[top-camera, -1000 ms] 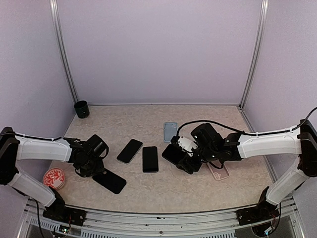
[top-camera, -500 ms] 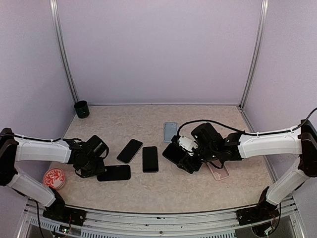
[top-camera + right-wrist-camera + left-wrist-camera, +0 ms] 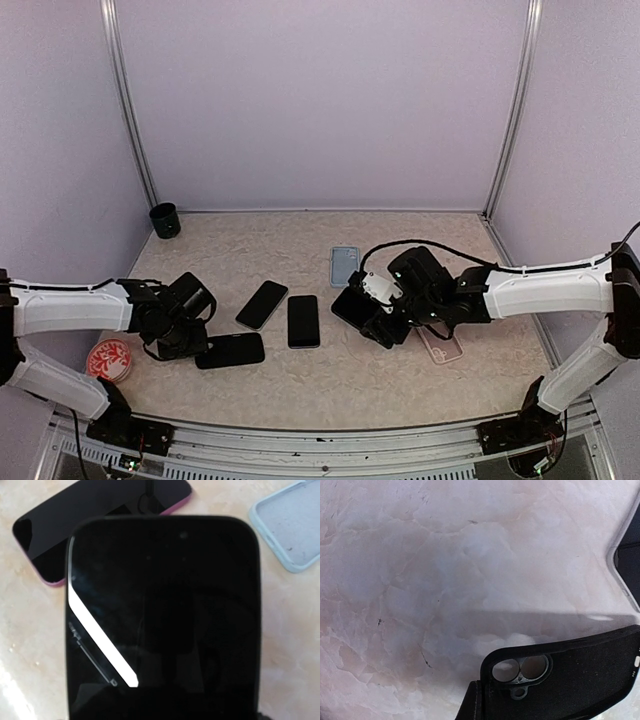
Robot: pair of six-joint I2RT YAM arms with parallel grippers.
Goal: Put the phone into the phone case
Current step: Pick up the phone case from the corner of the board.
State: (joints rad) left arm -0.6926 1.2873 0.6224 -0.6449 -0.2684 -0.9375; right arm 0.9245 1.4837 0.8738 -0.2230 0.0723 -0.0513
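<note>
Black phone (image 3: 352,306) is up off the table (image 3: 320,395), tilted, grasped by the R gripper (image 3: 376,322) at its lower end. In the R wrist view its dark screen (image 3: 160,615) fills most of the frame w/ one bright glare streak. Black case (image 3: 230,350) is tilted just off the table near the front-left, open side up, well apart from that phone. L gripper (image 3: 190,340) is clenched tight right at the case's left end, nipping the rim. In the L wrist view the case's camera cut-out end (image 3: 560,680) sits at the bottom of the frame. No brand or text is readable on either. The red disc (image 3: 108,360) by the L arm has a white print, too small to read. Btw case and held phone lie the slanted phone (image 3: 262,304) and the pink-rimmed phone (image 3: 303,321), side by side. The latter is just past the held phone's top edge in the R wrist view (image 3: 100,515). Pale blue case (image 3: 344,265) is farther back, a clear case (image 3: 440,345) is partly under the R arm, and a dark cup (image 3: 164,220) is in the far-left corner. A bare strip of top runs along the front edge from the black case toward the R arm.
</note>
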